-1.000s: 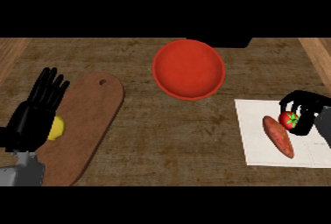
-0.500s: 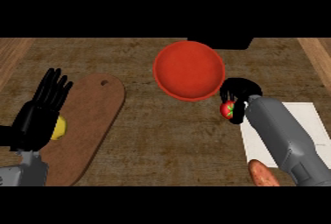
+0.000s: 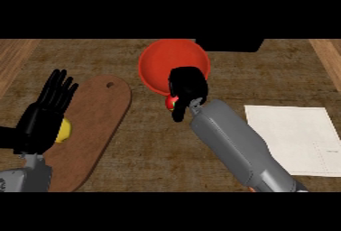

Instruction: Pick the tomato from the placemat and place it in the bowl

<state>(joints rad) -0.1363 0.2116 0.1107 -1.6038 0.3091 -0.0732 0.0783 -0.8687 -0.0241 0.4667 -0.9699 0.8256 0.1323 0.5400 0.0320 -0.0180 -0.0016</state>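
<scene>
My right hand point(image 3: 187, 86) is curled round the red tomato point(image 3: 171, 103), of which only a sliver with its green stem shows under the fingers. The hand hovers over the near rim of the red bowl point(image 3: 166, 61), which stands at the back centre of the wooden counter. The white placemat point(image 3: 300, 135) lies at the right, with nothing showing on its visible part. My left hand point(image 3: 45, 115) rests open at the left, fingers pointing up.
A brown wooden cutting board point(image 3: 96, 122) lies at the left, with a yellow object point(image 3: 63, 131) partly hidden behind my left hand. A dark object point(image 3: 230, 43) stands at the back, right of the bowl.
My right hand has carried the tomato leftward from the placemat to the bowl's near rim. The view has shifted, and the reddish-brown item is off the placemat now, mostly hidden under my right forearm. The left hand stays put.
</scene>
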